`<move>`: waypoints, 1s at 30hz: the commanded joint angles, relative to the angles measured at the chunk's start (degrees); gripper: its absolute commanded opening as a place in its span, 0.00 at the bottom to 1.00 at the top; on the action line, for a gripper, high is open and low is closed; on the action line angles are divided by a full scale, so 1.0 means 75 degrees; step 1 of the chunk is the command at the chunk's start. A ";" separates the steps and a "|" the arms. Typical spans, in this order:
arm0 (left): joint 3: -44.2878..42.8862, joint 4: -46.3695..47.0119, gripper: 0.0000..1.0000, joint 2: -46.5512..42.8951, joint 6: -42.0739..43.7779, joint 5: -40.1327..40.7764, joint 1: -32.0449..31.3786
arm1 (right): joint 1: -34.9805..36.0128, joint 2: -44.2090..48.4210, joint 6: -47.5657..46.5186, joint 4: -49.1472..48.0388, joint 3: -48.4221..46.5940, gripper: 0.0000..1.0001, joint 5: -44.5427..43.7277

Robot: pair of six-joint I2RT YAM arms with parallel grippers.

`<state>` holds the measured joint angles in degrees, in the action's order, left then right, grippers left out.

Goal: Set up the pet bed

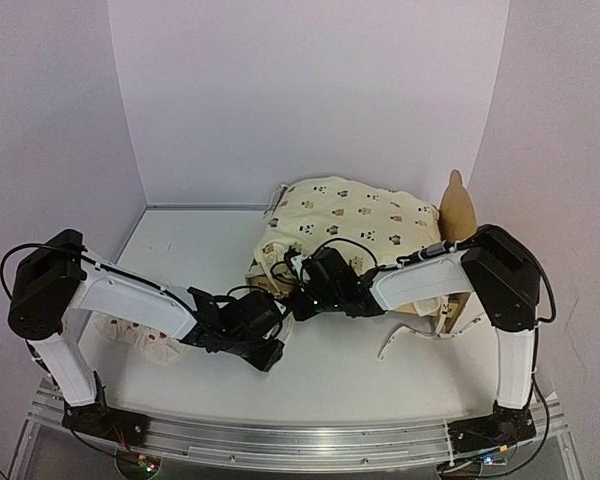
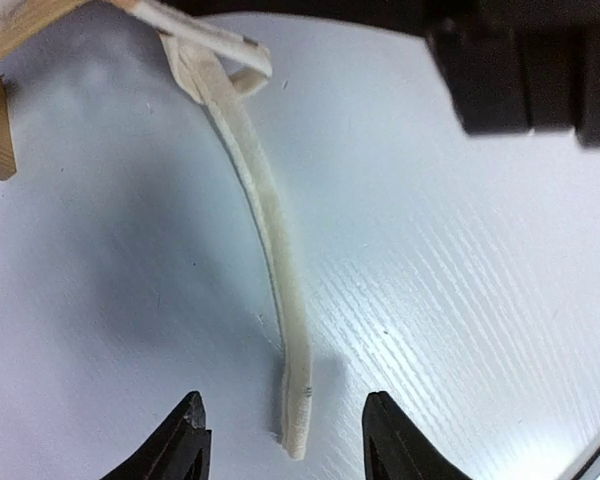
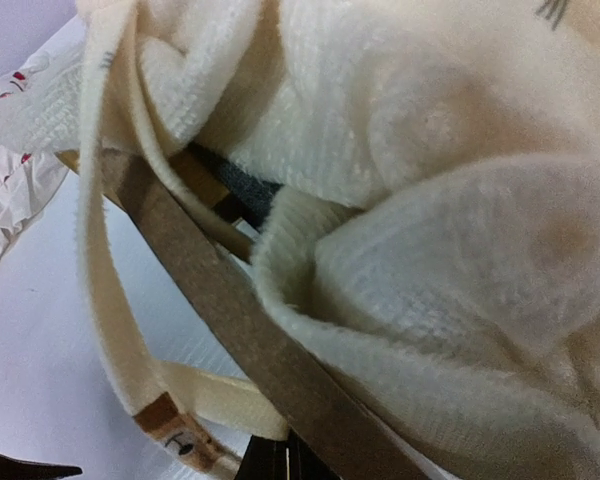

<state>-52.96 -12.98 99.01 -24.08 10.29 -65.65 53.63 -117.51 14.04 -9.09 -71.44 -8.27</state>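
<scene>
— Pale plywood pet bed (image 1: 458,207)?
— At two o'clock on white table (image 1: 180,250), smothered under cream animal-print quilt (image 1: 350,215).
— And the left pincer (image 2: 285,440)?
— Apart, astride cream fabric strap (image 2: 265,230), poised to pull it clear. As for right pincer (image 1: 295,300), shut.

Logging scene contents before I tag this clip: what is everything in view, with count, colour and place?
pet bed: one, pale wood, far right of the table, mostly under the quilt
quilt: one, cream with small animal print, heaped over the bed
pillow: one, white with red dots, near left, partly under the left arm
straps: at least two, cream, lying on the table in front of the bed
table: one, white
left gripper: black, fingers open over a strap's end
right gripper: black, at the bed's near-left edge
</scene>
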 commanded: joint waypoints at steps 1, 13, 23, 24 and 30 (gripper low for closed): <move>-0.0565 -0.0236 0.50 0.0409 0.0046 0.0156 -0.0054 | -0.0027 0.0340 0.0167 0.0158 0.0116 0.00 -0.0057; -0.0459 -0.0168 0.02 0.0822 -0.0082 0.0206 -0.0151 | -0.0032 0.0370 0.0214 0.0159 0.0082 0.00 0.0025; 0.0906 -0.0101 0.00 -0.0720 -0.0749 0.0809 -0.0132 | -0.0028 0.0796 0.0101 0.0593 0.0043 0.00 -0.0601; 0.1038 -0.0087 0.00 -0.0894 -0.0813 0.0907 -0.0128 | -0.0027 0.0834 0.0088 0.0659 -0.0002 0.00 -0.0628; 0.1539 0.0254 0.00 -0.1291 -0.1063 0.1056 0.0077 | -0.0026 0.1074 0.0151 0.0854 -0.0207 0.00 -0.0787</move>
<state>-42.96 -13.39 91.99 -29.64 15.79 -65.94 53.30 -113.26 15.05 -4.23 -70.82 -12.06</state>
